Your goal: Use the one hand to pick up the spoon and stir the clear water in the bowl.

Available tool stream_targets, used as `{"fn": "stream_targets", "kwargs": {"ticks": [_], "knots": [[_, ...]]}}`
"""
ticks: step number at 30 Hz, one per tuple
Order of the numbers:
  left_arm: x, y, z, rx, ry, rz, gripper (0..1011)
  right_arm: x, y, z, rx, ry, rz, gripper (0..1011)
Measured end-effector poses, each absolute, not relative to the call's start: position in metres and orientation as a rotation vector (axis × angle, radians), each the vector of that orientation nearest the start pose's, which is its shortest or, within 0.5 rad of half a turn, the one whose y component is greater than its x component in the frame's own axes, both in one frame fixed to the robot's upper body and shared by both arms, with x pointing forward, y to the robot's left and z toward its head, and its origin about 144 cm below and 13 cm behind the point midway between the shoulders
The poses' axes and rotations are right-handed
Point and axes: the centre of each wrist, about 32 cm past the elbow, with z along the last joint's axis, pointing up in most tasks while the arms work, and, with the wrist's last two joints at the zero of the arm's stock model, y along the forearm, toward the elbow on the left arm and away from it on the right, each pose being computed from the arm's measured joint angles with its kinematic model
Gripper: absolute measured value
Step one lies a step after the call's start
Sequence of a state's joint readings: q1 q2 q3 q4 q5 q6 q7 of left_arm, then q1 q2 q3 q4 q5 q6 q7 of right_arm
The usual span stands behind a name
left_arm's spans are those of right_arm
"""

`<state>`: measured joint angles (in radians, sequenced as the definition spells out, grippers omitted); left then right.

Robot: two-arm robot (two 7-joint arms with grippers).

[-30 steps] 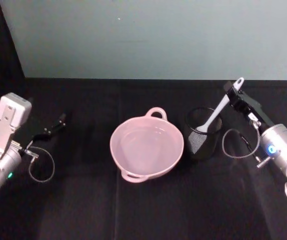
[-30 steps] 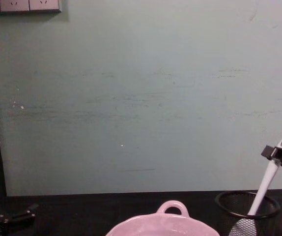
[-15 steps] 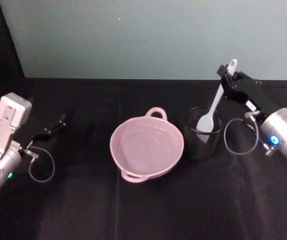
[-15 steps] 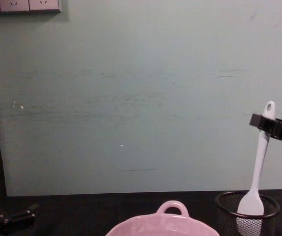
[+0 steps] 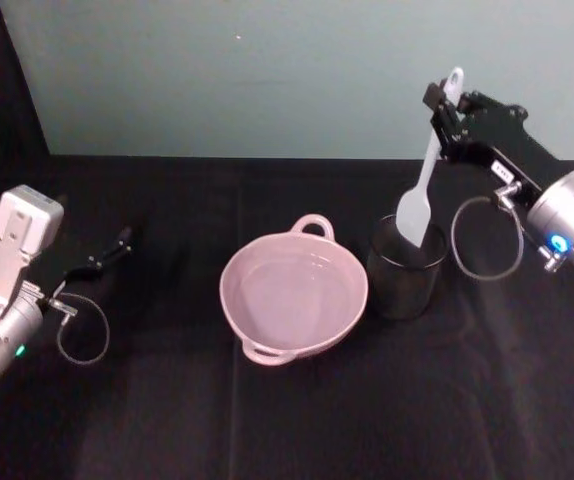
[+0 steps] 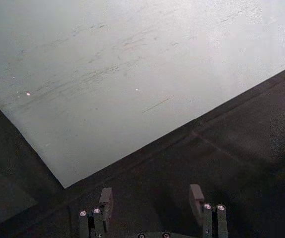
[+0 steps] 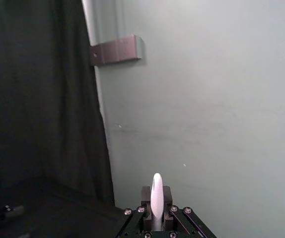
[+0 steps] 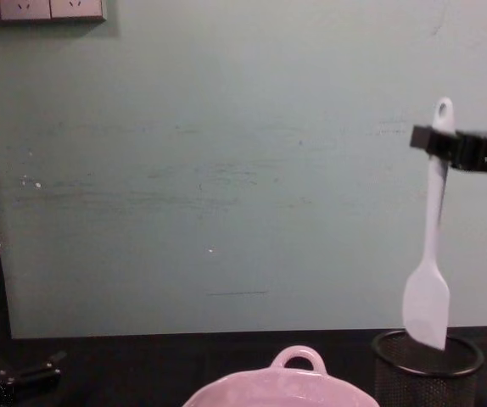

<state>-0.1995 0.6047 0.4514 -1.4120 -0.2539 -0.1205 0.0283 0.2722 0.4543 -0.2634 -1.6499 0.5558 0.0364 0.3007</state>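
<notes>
The right claw (image 5: 445, 108) is clamped on the spoon (image 5: 425, 185) near the top of its handle, just under the hole at the end, and it sits higher than a second ago. Back then the spoon leaned with its blade deep in the mesh cup (image 5: 402, 285). Half a second ago it stood straighter, with the blade only at the rim. Now the handle hangs almost upright, and in the chest view the spoon (image 8: 430, 254) has nearly its whole blade above the cup (image 8: 426, 377), with only the lower tip at the cup's mouth. In that view the right claw (image 8: 437, 142) comes in from the right edge, higher against the wall than before. In the right wrist view the spoon (image 7: 156, 193) shows as a narrow white edge pinched between the closed fingers of the claw (image 7: 156, 208). The bowl (image 5: 229, 290) has not moved: it stands on the counter (image 5: 267, 420) just left of the cup, and the water (image 5: 292, 295) in it lies still as a faint sheen. The spoon is not yet over the bowl. The left claw (image 5: 97, 260) stays parked low at the left side of the counter, well apart from the bowl, and the left wrist view shows its fingers (image 6: 105, 198) spread apart with nothing between them.
</notes>
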Motion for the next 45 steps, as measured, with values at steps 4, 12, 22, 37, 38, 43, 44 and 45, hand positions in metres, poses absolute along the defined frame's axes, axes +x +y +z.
{"fn": "stream_targets", "kwargs": {"ticks": [4, 12, 22, 37, 38, 43, 44, 45], "knots": [[0.489, 0.31, 1.14, 0.305, -0.285, 1.248, 1011, 0.513, -0.268, 1.264, 0.162, -0.124, -0.964, 121], [0.489, 0.31, 1.14, 0.304, -0.285, 1.248, 1011, 0.513, -0.265, 1.271, 0.139, -0.132, -0.952, 121], [0.489, 0.31, 1.14, 0.304, -0.285, 1.248, 1011, 0.513, -0.265, 1.271, 0.141, -0.132, -0.951, 121], [0.489, 0.31, 1.14, 0.305, -0.285, 1.248, 1011, 0.509, -0.267, 1.271, 0.134, -0.141, -0.945, 121], [0.489, 0.31, 1.14, 0.304, -0.285, 1.248, 1011, 0.509, -0.266, 1.271, 0.133, -0.141, -0.941, 121], [0.489, 0.31, 1.14, 0.304, -0.285, 1.248, 1011, 0.51, -0.249, 1.268, 0.136, -0.135, -0.892, 121], [0.489, 0.31, 1.14, 0.304, -0.285, 1.248, 1011, 0.51, -0.246, 1.267, 0.135, -0.134, -0.884, 121], [0.489, 0.31, 1.14, 0.304, -0.285, 1.248, 1011, 0.511, -0.243, 1.266, 0.137, -0.133, -0.877, 121]]}}
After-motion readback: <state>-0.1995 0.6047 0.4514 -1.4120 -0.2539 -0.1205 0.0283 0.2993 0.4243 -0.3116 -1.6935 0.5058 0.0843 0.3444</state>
